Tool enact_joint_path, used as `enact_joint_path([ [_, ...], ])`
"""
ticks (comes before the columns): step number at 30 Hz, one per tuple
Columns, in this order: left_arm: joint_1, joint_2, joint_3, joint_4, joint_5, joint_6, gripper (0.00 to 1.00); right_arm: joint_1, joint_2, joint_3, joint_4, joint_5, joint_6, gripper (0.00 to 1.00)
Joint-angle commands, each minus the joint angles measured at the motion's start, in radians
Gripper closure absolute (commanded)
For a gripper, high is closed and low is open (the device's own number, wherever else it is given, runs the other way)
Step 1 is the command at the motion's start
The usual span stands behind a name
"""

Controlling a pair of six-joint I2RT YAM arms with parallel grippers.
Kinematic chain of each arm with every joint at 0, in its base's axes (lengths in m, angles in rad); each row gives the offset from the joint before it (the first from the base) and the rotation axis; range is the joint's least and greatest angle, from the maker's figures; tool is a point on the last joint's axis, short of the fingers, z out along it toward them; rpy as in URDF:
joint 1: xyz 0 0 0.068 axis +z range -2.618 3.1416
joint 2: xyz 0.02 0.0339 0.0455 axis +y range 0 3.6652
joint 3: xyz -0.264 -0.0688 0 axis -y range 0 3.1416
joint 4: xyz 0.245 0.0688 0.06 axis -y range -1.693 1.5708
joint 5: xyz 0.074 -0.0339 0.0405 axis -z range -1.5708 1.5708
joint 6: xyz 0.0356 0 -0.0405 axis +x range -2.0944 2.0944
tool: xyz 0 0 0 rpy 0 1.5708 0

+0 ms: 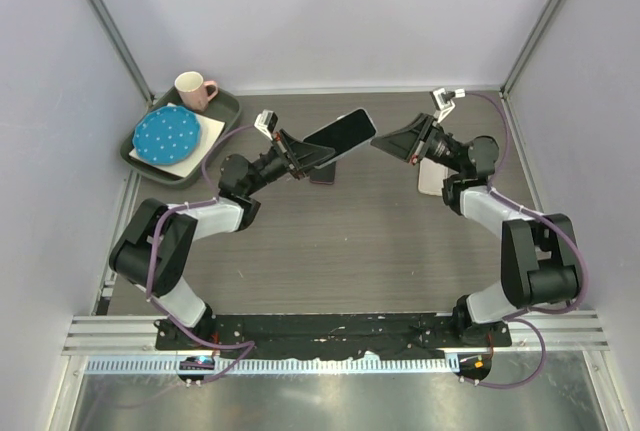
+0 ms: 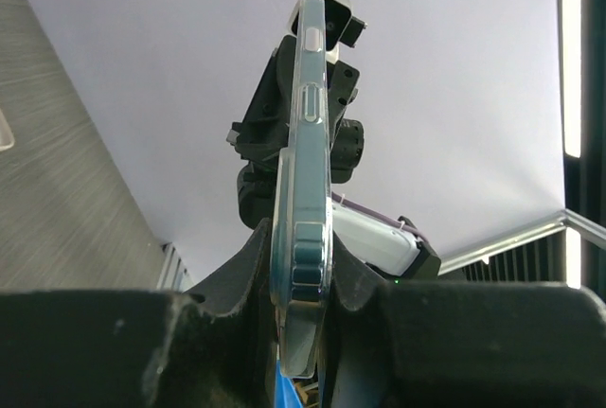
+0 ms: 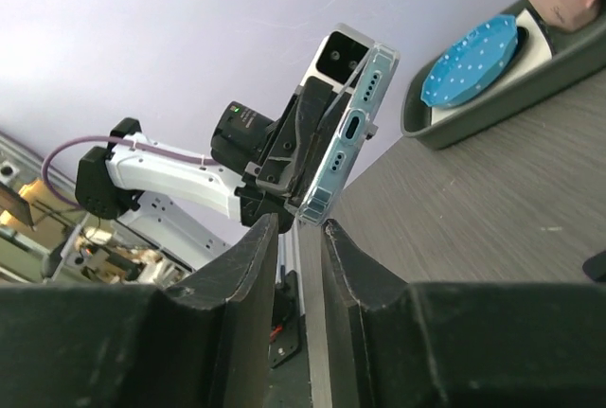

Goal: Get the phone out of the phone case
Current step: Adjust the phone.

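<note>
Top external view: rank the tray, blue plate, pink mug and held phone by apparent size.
1. tray
2. blue plate and phone look close; the phone is raised toward the camera, so unranked
3. pink mug

L gripper (image 1: pixel 303 158) has the phone (image 1: pixel 342 131) clamped by one end, dark face up. R gripper (image 1: pixel 383 144) points at its other end, tip right beside it, can't tell if touching tbh. Back left: tray (image 1: pixel 230 106) w/ blue dotted plate (image 1: pixel 166 134) + pink mug (image 1: pixel 194 89).

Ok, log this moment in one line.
left hand: shut on phone, raised | right hand: slightly open, near phone's end, not gripping | case: on phone
</note>
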Motion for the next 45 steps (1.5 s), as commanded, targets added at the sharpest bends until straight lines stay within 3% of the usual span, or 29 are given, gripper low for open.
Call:
enact_joint_path([
  [1, -0.003, -0.032, 0.039, 0.181, -0.016, -0.013, 1.00, 0.025, -0.098, 0.073, 0.396, -0.047, -0.048, 0.69],
  [5, -0.003, -0.037, 0.044, 0.192, -0.008, -0.021, 1.00, 0.025, -0.089, 0.079, 0.324, -0.050, -0.068, 0.60],
  [12, -0.004, -0.040, 0.050, 0.219, 0.002, -0.034, 1.00, 0.017, -0.056, 0.088, 0.289, 0.005, -0.088, 0.60],
  [20, -0.003, -0.048, 0.042, 0.239, 0.001, -0.030, 1.00, -0.004, -0.065, 0.087, 0.126, 0.051, -0.171, 0.67],
  [27, -0.004, -0.048, 0.042, 0.252, 0.007, -0.025, 1.00, -0.020, -0.082, 0.111, -0.073, 0.082, -0.267, 0.59],
  [29, -0.003, -0.049, 0.041, 0.256, 0.004, -0.025, 1.00, -0.020, -0.075, 0.113, -0.074, 0.079, -0.263, 0.63],
  [35, -0.003, -0.046, 0.042, 0.259, -0.001, -0.028, 1.00, -0.021, -0.028, 0.094, 0.136, 0.044, -0.113, 0.67],
  [39, -0.004, -0.041, 0.042, 0.270, -0.004, -0.027, 1.00, -0.017, -0.006, 0.102, 0.285, 0.001, 0.018, 0.60],
  [45, -0.003, -0.043, 0.050, 0.285, 0.001, -0.013, 1.00, -0.014, -0.017, 0.091, 0.218, -0.029, -0.023, 0.56],
])
